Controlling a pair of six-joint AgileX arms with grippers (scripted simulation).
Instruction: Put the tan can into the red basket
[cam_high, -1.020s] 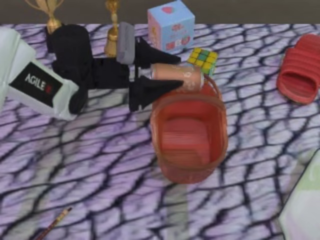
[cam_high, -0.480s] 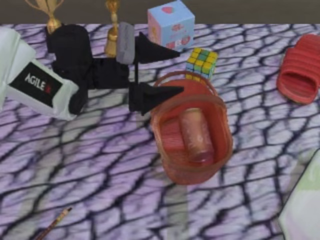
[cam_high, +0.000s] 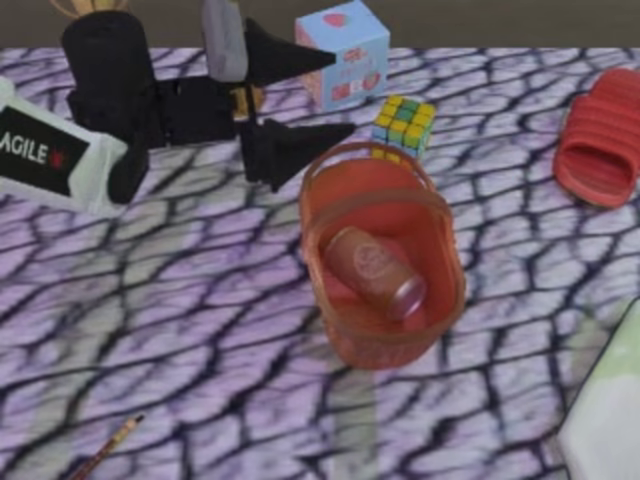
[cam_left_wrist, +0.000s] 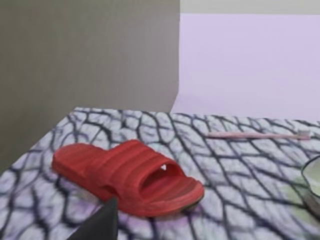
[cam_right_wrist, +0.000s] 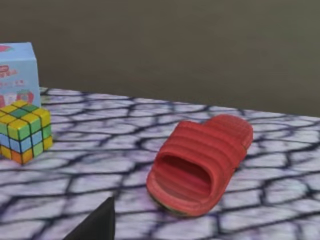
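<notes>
Top view: left gripper (cam_high: 315, 98) spread wide open and empty, both dark fingers (cam_high: 285, 58) pointing toward the table's right, hovering at the far left. Just off the lower fingertip, the rim of the red basket (cam_high: 437, 232). Inside that basket, down and right of the gripper, the tan can (cam_high: 374, 272) lying on its side, slanted, printed face up, under the arched handle. Beyond the upper fingertip, a pale blue carton (cam_high: 343, 52); just past the fingertips, a colour-block puzzle cube (cam_high: 405, 124) close against the basket's far rim. Far across on the right edge, a red ribbed slipper (cam_high: 600, 137). Well behind and below the gripper, near the front left corner, a thin pencil (cam_high: 107, 446). Right arm (cam_high: 608, 410) out of view; at the front right corner, a pale green-white object.

Left wrist view: one dark fingertip (cam_left_wrist: 100, 225) poking in at the edge, the slipper (cam_left_wrist: 127, 176) lying ahead of it on the cracked purple tabletop (cam_left_wrist: 240, 165), a thin pink stick (cam_left_wrist: 257, 135) farther off.

Right wrist view: a single dark fingertip (cam_right_wrist: 97, 224) in frame, impossible to tell whether this gripper is open or shut; ahead of it the slipper (cam_right_wrist: 202, 162), to one side the puzzle cube (cam_right_wrist: 24, 130) and the blue carton (cam_right_wrist: 17, 70) behind it.
</notes>
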